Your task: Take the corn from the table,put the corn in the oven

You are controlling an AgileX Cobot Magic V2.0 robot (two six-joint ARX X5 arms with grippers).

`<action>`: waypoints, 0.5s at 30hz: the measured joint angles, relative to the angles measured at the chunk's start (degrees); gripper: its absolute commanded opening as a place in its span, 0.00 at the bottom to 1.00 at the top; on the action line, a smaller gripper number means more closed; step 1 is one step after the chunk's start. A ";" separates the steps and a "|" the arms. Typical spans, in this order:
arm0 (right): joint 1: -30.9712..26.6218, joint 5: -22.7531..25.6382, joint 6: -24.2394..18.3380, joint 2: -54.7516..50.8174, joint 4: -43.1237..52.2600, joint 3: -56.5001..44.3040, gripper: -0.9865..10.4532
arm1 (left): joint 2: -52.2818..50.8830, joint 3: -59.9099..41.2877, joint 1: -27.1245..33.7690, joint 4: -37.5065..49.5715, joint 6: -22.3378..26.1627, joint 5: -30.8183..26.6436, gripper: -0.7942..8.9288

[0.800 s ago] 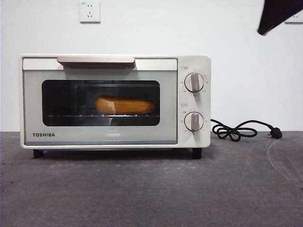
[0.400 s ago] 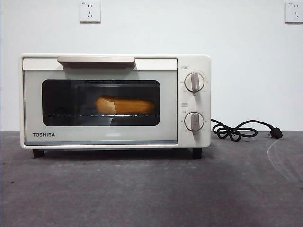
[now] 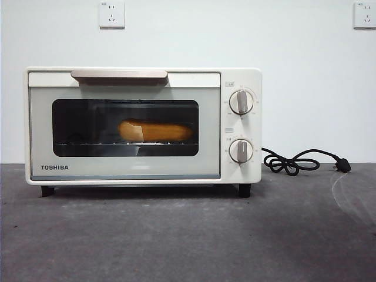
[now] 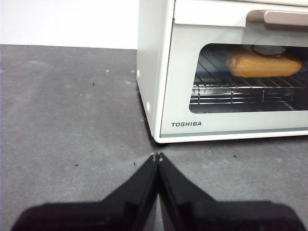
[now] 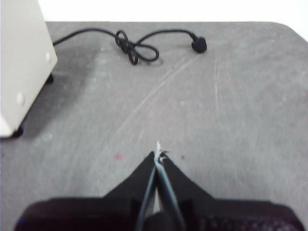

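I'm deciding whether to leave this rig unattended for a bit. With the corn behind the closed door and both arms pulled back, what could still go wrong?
Little looks urgent.

1. The corn lies on the wire rack inside the shut oven; forgotten there, it might spoil.

2. The power cord lies knotted and unplugged on the table beside the oven. The right gripper, jaws shut, faces that stretch, so a low sweep might snag it.

3. The left gripper, jaws shut, sits near the oven's front corner; a careless restart could bump it.

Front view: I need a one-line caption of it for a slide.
Yellow-orange corn cob lying on the wire rack inside the closed cream-white TOSHIBA toaster oven on the dark grey table.
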 measured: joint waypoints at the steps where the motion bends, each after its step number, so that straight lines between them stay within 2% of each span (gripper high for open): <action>1: 0.00 0.31 0.00 -1.64 0.09 -1.11 0.09 | 0.00 0.00 0.00 0.00 0.00 0.00 0.08; 15: 0.00 0.92 0.55 -17.29 0.33 -10.67 0.09 | 0.00 0.00 0.00 0.02 0.00 0.00 0.08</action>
